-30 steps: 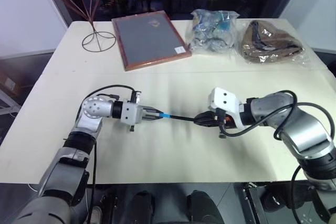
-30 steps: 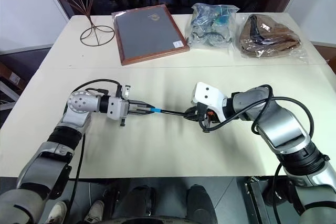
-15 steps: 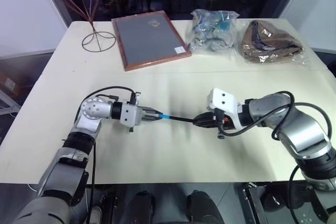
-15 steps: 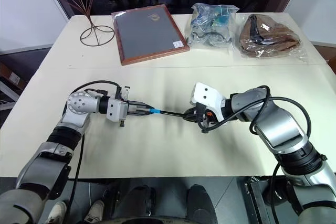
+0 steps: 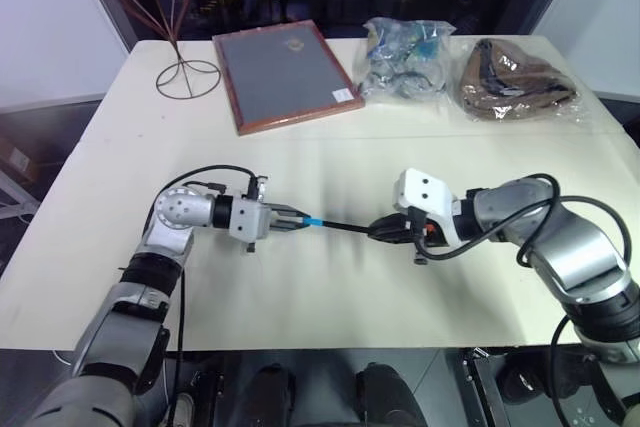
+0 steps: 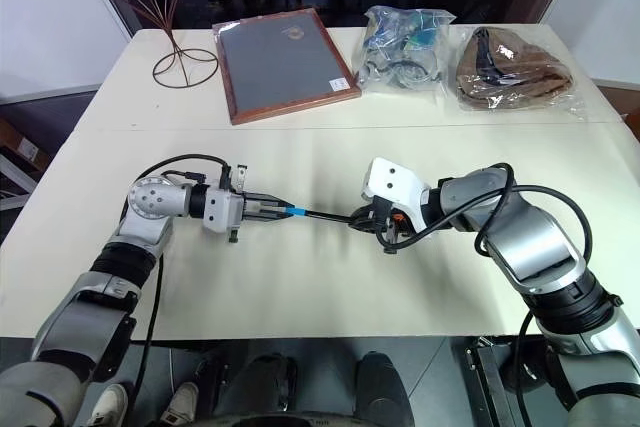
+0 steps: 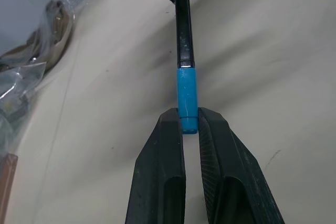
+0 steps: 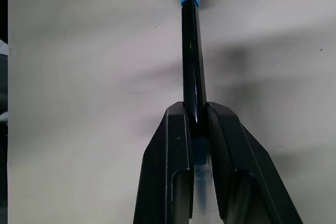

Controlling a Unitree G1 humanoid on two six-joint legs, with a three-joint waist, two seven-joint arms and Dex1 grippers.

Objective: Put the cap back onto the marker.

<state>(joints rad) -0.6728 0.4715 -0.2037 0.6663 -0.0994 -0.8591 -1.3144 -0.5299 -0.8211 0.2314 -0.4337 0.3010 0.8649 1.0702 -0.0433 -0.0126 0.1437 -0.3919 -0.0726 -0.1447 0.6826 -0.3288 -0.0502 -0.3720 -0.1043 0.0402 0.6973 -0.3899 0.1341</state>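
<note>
- The light-blue cap (image 7: 187,98) is clamped between the fingers of the left claw (image 5: 296,218).
- The black marker (image 8: 192,66) is gripped at its rear end by the right claw (image 5: 383,230), whose fingers are closed on it.
- The cap is seated on the marker's tip, so the two claws are joined in one line.
- Marker and cap are held just above the tabletop (image 5: 320,287), well in front of the wooden-framed board (image 5: 284,72).

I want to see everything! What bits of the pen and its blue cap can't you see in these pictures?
- Cap: the sides of its rear end, hidden by the left end effector fingers, left wrist view.
- Marker: its back end, hidden inside the right end effector, right wrist view.
- How far the marker's tip reaches inside the cap: covered.
</note>
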